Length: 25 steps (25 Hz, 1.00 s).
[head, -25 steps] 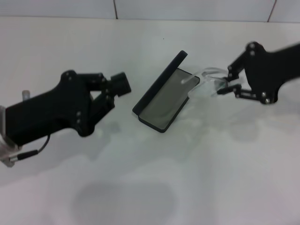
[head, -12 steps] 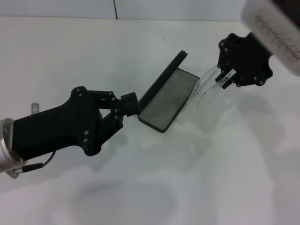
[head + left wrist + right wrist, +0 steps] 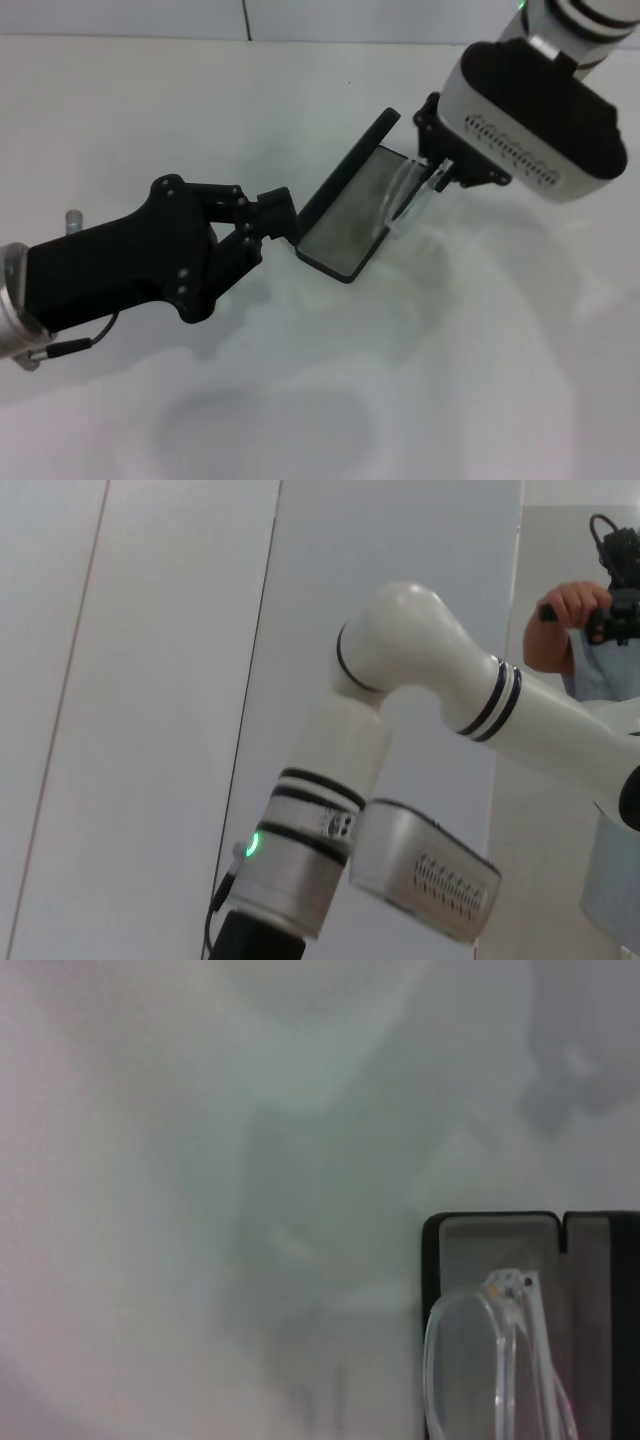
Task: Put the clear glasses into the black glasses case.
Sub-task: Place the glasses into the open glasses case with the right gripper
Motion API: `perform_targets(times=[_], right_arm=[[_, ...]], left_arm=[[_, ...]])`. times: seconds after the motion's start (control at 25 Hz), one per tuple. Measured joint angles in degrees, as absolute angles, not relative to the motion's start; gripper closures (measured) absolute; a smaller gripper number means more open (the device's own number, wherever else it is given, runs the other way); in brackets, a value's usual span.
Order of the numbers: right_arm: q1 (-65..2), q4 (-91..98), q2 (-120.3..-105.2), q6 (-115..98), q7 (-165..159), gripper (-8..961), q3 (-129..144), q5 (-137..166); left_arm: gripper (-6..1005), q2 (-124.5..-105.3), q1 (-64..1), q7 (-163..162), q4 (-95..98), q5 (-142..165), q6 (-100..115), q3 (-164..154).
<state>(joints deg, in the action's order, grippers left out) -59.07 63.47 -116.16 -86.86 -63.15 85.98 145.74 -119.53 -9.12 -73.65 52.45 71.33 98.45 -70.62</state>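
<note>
**Clear glasses held over the open black case**

Open on the white table (image 3: 480, 380): the black glasses case (image 3: 345, 225), lid raised on the robot's left side, grey lining showing in the tray.

At the tray's right edge, tilted, one end low by the near rim: the clear glasses (image 3: 408, 200). Touching the case there or hanging just above it — cannot tell from the head view. Seen from the right wrist view too: glasses (image 3: 490, 1360) over the grey tray of the case (image 3: 500, 1235), lens and one thin arm in sight.

Above the far right corner of the case, pointing down: the right gripper (image 3: 440, 172), closed upon the upper end of the glasses. Fingertips mostly hidden under the white wrist housing.

Well above the table, left of the lid and not touching it: the left gripper (image 3: 272, 212), fingers drawn together. Clenched on nothing that shows.

In the left wrist view: only the right arm (image 3: 400, 750), wall panels and a person's hand (image 3: 565, 605) at the far edge.
</note>
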Motion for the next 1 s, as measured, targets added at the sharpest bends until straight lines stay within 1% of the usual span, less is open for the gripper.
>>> perform_targets(times=[0.36,1.0], right_arm=[[-57.3,60.1,-116.19,-79.8,-62.5,840,90.5,141.5],[-56.9,56.4,-116.19,-73.0,-63.7,837,93.1,139.4]], left_arm=[[943,-119.57,-9.9,-73.7,52.4,71.2,98.0,-70.5],[943,-119.62,-9.9,-73.7,52.2,71.1,97.9,-70.5]])
